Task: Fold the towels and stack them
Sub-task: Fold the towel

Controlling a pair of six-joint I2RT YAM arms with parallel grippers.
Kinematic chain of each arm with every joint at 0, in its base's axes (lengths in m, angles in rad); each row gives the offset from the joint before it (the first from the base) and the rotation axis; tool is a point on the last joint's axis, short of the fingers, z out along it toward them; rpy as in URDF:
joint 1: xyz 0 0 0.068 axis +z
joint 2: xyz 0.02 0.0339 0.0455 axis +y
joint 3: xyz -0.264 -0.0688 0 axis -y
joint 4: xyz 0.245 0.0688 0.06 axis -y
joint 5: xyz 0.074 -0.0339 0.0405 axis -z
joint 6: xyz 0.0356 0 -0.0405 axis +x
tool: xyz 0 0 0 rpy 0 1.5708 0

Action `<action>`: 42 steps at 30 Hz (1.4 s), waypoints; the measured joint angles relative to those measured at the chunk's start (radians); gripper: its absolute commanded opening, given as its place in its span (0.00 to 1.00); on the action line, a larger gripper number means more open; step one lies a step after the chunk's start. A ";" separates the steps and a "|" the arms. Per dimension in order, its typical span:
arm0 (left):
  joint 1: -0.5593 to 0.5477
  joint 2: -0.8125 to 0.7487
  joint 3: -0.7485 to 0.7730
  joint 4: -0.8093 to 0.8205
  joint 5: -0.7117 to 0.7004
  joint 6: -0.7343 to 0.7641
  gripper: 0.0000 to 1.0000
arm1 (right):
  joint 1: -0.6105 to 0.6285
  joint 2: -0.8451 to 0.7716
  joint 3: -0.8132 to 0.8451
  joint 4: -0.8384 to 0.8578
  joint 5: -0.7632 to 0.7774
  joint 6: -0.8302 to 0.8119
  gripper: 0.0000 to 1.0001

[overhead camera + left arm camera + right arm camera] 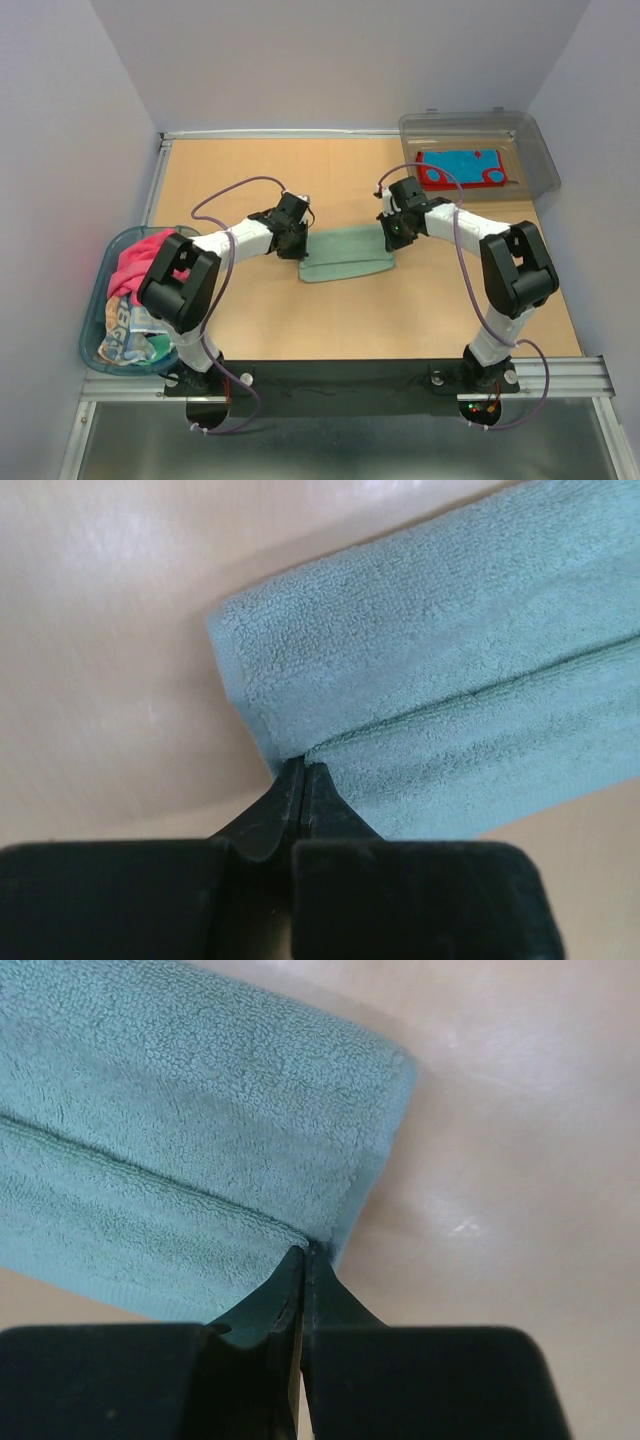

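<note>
Nearest the wrist lenses, the left gripper (303,775) and the right gripper (305,1255) each have their fingers pressed together. The tips touch the seam where the layers of the teal towel (345,257) meet; whether any cloth is nipped between them I cannot tell. The table (250,180) carries a clear grey bin (535,160) at its far right corner, and a blue-rimmed tub (88,325) of unfolded towels (135,262) sits at its left edge, towards the near corner. The teal towel lies mid-table, folded into a long band, with one gripper at each short end. It looks light, limp and nappy, likely to sag if lifted by one point, so the two end corners seem the best hold
</note>
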 measured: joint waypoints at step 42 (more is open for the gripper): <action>-0.077 -0.107 -0.069 0.095 -0.158 -0.042 0.06 | -0.017 -0.116 -0.055 0.044 0.025 0.016 0.04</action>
